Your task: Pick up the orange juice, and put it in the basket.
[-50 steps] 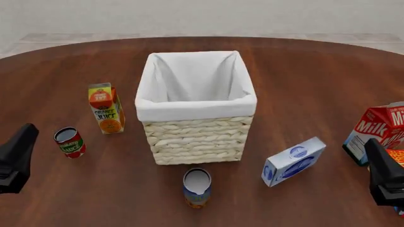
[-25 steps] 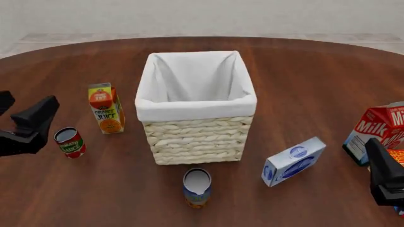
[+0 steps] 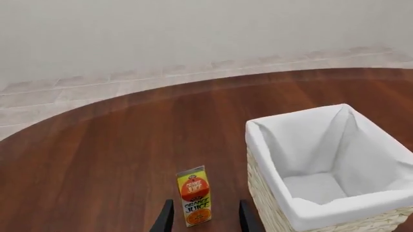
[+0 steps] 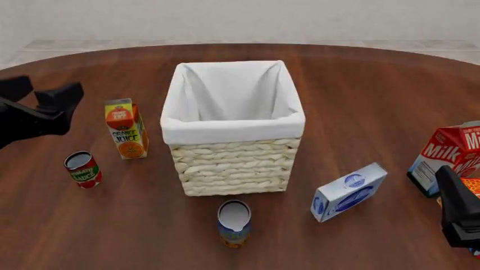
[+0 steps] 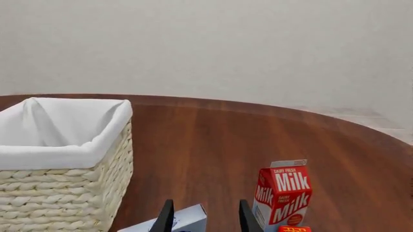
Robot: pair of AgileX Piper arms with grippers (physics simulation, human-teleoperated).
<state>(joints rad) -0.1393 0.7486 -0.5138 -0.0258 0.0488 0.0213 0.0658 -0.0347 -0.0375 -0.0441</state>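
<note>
The orange juice [image 4: 126, 128] is a small yellow and orange gable-top carton standing upright on the table, left of the basket [image 4: 232, 126]. The basket is large, woven pale straw with a white liner, and empty. My left gripper [image 4: 44, 95] is open, raised at the far left, a short way left of the carton. In the left wrist view the carton [image 3: 194, 196] stands ahead, between the open fingers [image 3: 166, 220], with the basket [image 3: 329, 169] beside it. My right gripper [image 4: 457, 211] is open at the right edge, holding nothing.
A red tomato can [image 4: 82, 168] stands in front of the juice. A blue-orange can [image 4: 234, 223] stands in front of the basket. A blue-white box [image 4: 349, 191] and a red-white Milk carton [image 4: 450, 154] are at the right, both in the right wrist view [image 5: 284, 193].
My left gripper has risen and moved forward from the near left edge to a spot left of the orange juice. The right arm has not moved.
</note>
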